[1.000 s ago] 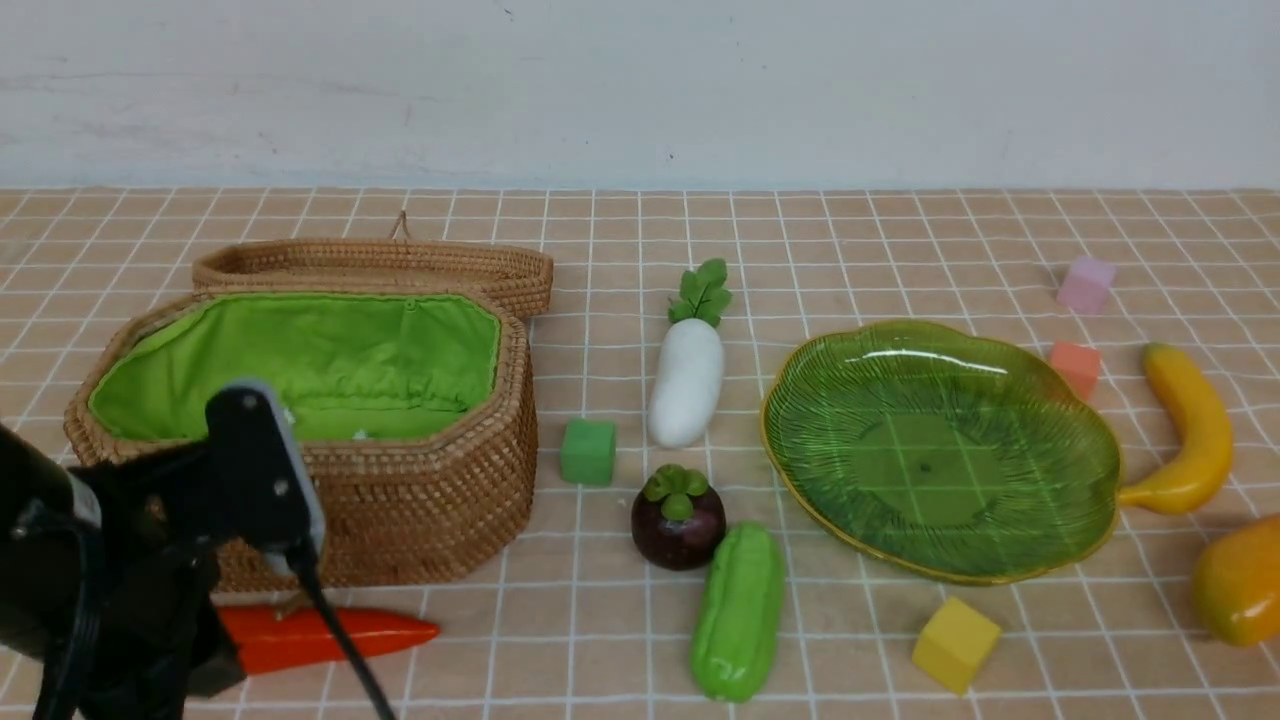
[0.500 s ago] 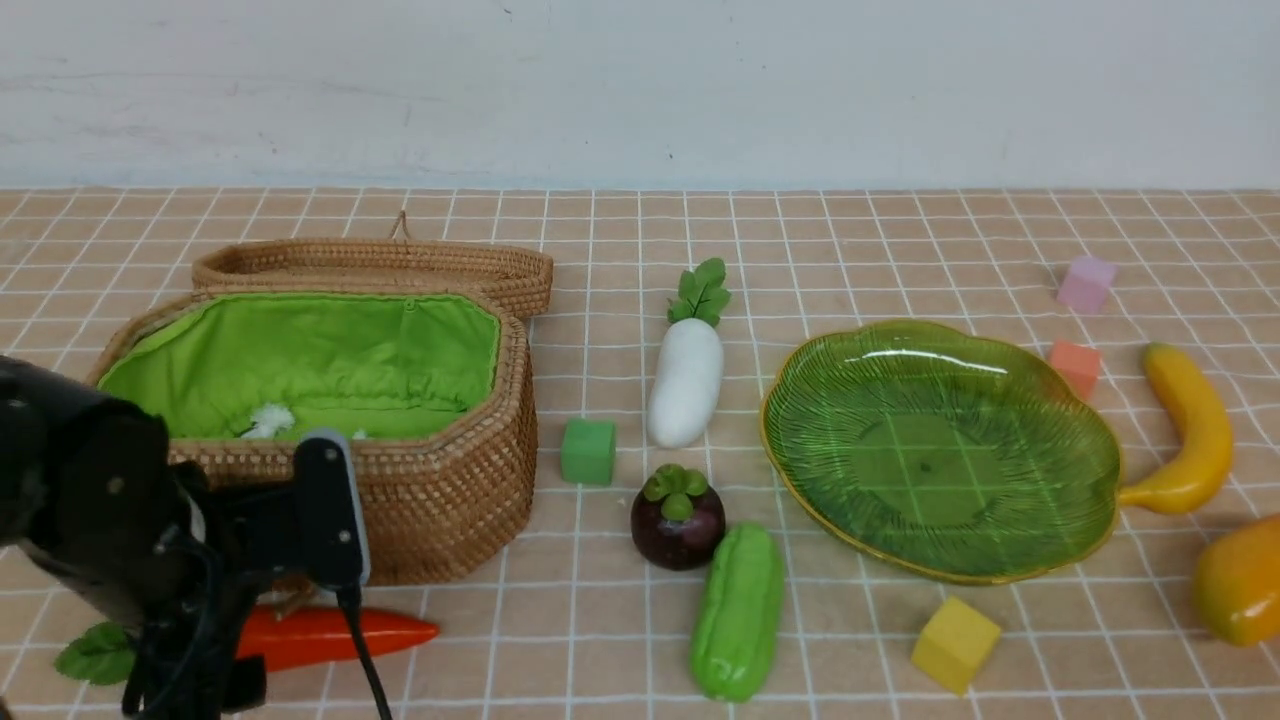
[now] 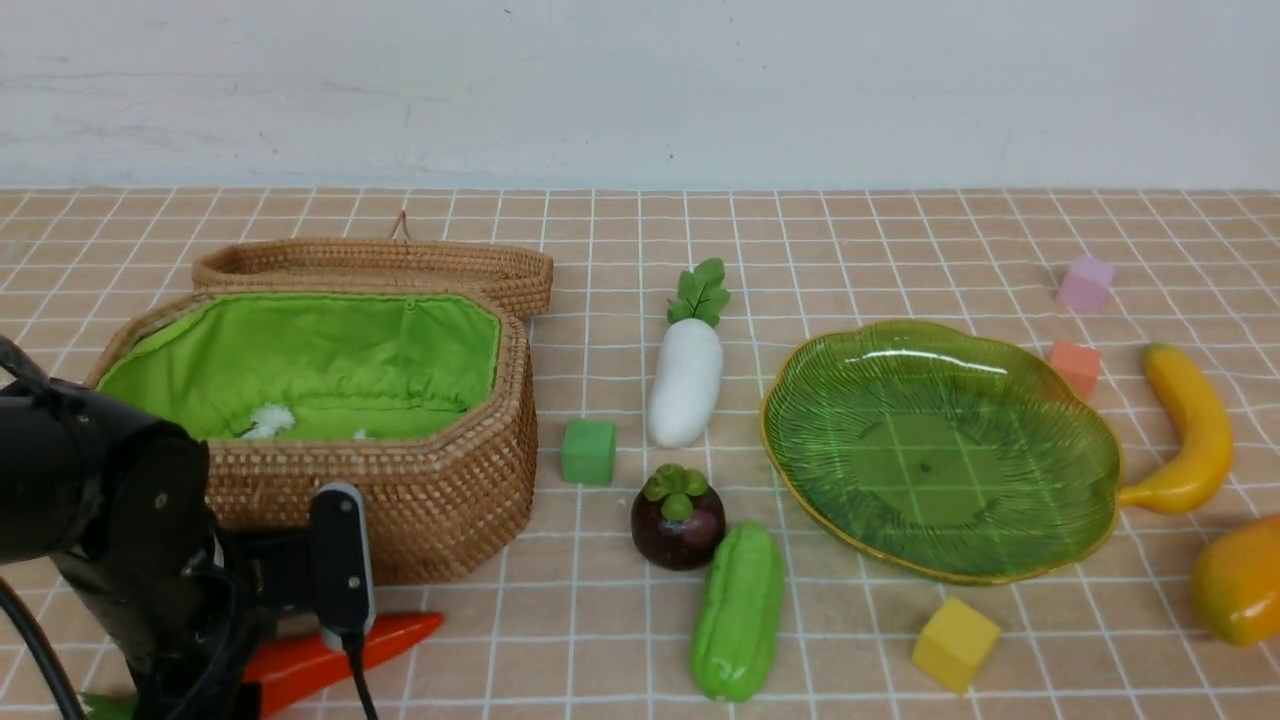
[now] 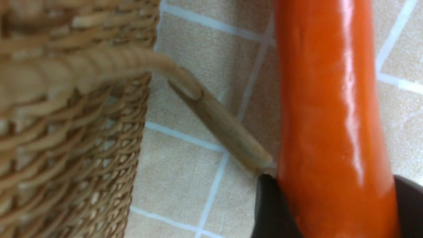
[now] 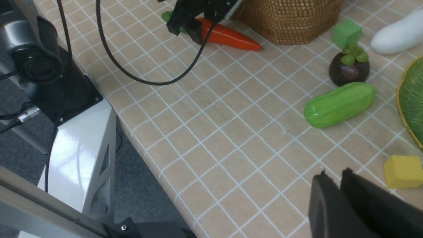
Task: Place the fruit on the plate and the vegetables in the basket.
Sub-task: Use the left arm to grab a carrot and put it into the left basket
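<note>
An orange carrot (image 3: 390, 640) lies in front of the open wicker basket (image 3: 430, 500). My left gripper (image 4: 330, 185) is shut on the carrot's (image 4: 330, 99) thick part, and both dark fingers touch its sides. A white radish (image 3: 687, 380), a purple mangosteen (image 3: 678, 525) and a green gourd (image 3: 738, 612) sit between the basket and the green plate (image 3: 770, 420). The banana (image 3: 1190, 420) and mango (image 3: 1240, 580) lie right of the plate. My right gripper (image 5: 333, 173) is shut and empty above the table's near edge; the front view does not show it.
A green cube (image 3: 588, 451), yellow cube (image 3: 955, 643), orange cube (image 3: 1075, 366) and pink cube (image 3: 1086, 284) are scattered about. The basket's wooden toggle (image 4: 218, 122) hangs against the carrot. The basket lid (image 3: 380, 262) lies open behind it.
My left arm has come down in front of the basket and its jaws have closed round the carrot. The carrot now lies tilted, its tip slightly raised.
</note>
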### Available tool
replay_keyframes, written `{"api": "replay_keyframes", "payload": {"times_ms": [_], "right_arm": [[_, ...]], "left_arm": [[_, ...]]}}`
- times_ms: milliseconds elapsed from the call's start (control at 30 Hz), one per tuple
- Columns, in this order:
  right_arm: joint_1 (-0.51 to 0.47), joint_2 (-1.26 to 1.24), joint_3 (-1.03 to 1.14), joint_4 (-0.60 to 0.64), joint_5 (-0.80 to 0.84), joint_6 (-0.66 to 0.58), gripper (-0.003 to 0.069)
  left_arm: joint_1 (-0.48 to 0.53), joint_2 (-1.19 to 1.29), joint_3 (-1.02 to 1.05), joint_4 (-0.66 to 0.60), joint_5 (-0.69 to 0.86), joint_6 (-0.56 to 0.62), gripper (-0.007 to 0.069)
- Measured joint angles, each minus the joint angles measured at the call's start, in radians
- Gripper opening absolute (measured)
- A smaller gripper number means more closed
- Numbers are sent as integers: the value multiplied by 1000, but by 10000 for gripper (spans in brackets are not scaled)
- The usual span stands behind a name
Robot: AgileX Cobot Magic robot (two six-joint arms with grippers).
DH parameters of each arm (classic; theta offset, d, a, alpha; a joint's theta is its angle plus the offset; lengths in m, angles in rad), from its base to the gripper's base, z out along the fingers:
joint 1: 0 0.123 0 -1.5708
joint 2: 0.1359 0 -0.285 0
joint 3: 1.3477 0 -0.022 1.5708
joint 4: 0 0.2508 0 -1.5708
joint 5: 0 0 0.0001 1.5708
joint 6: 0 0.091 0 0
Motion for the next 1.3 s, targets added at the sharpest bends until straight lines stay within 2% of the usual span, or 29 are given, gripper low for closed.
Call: {"api": "replay_keyframes", "payload": {"times_ms": [267,400,467,567,700,867,1033,1200,1300], "right_arm": [[0,0,0,4,0,0,88],[0,0,0,4,-6,0,88],[0,0,0,4,-35,0,88],[0,0,0,4,-98,0,88],[0,0,0,4,-193,29,88],[0,0,0,8,-285,52,88],[0,0,0,15,-287,52,88],[0,1,0,19,-257,53,88],[0,1,0,20,-254,53,88]], "left_arm": [[-14,-14,0,-20,57,-92,393],[-89,-114,-1,-21,132,-87,393],[-160,-231,-21,-34,184,-101,393],[-200,-352,-87,-23,177,-132,393],[-169,-394,-201,71,109,-140,393],[-61,-257,-370,133,40,-121,393],[-30,-108,-446,173,5,-83,393],[-30,-52,-448,276,-21,-76,398],[-30,-48,-451,317,-32,-94,462]]}}
